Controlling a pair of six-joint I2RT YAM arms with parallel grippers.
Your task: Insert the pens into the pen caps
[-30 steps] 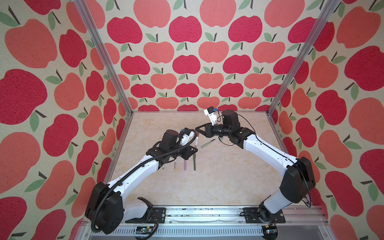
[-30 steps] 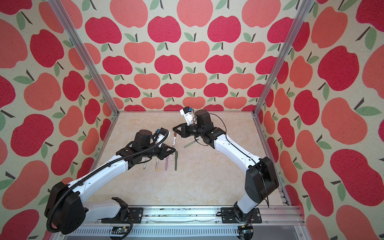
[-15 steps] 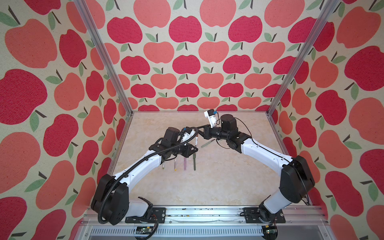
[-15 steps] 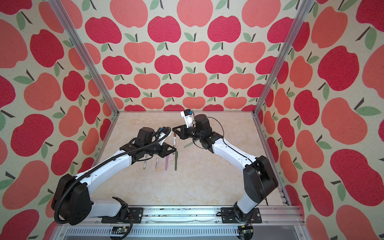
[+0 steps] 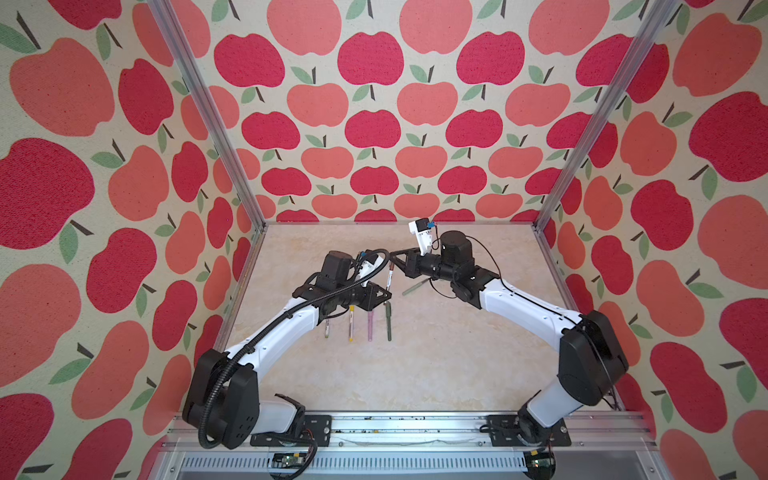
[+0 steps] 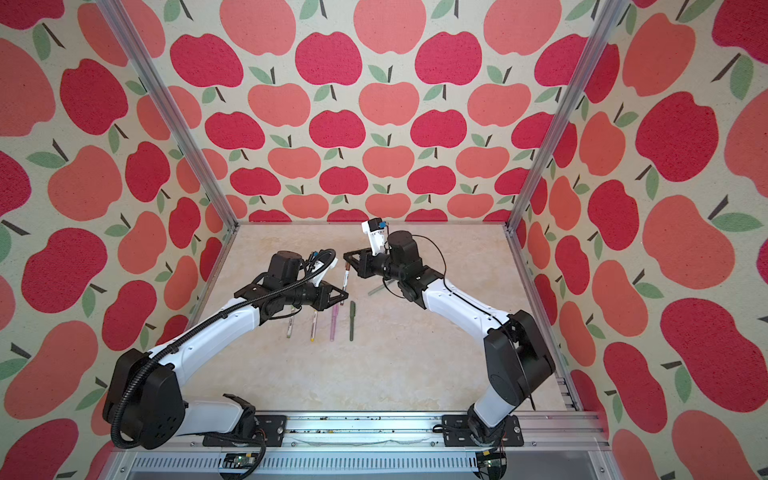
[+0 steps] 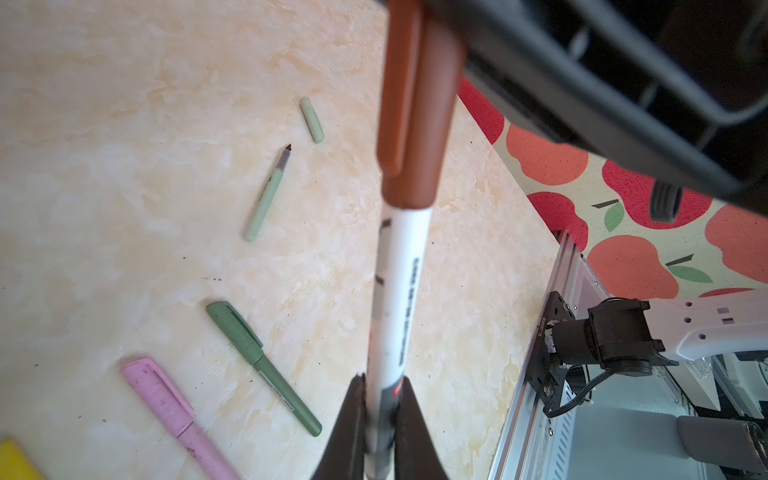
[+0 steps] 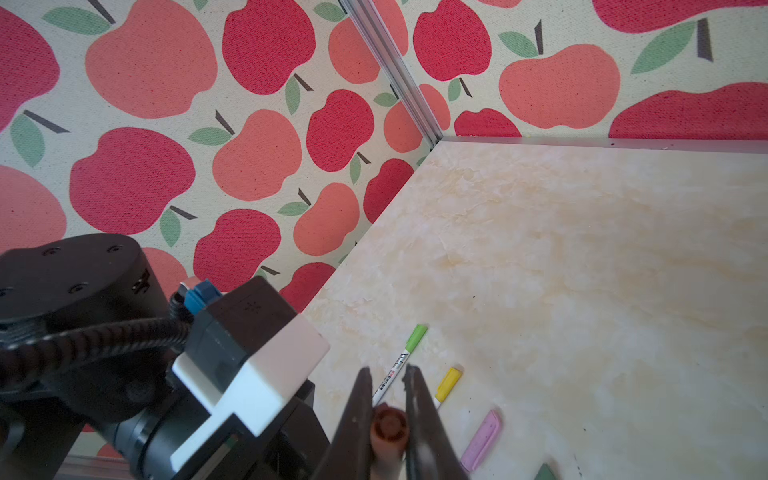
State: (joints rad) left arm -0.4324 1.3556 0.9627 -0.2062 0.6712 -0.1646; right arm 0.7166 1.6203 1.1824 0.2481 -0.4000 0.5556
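My left gripper (image 7: pixel 382 399) is shut on the lower end of a white printed pen (image 7: pixel 399 291) and holds it above the table. A brown pen cap (image 7: pixel 415 116) covers the pen's far end, so the tip is hidden. My right gripper (image 8: pixel 387 370) is shut on that brown cap (image 8: pixel 388 426). In both top views the two grippers meet mid-table, left gripper (image 5: pixel 386 296) below right gripper (image 5: pixel 395 258), with the pen (image 6: pixel 344 286) between them. A pale sage pen (image 7: pixel 266 195) lies uncapped, its sage cap (image 7: pixel 312 120) just beyond its tip.
Several capped pens lie in a row under the left arm: lime (image 5: pixel 327 328), yellow (image 5: pixel 351 324), pink (image 5: pixel 370 326) and dark green (image 5: pixel 388 322). Apple-print walls with metal posts close in three sides. The metal base rail (image 5: pixel 407 428) runs along the front.
Both arms have shifted slightly left together, with the capped pen between them. Both grips are unchanged.
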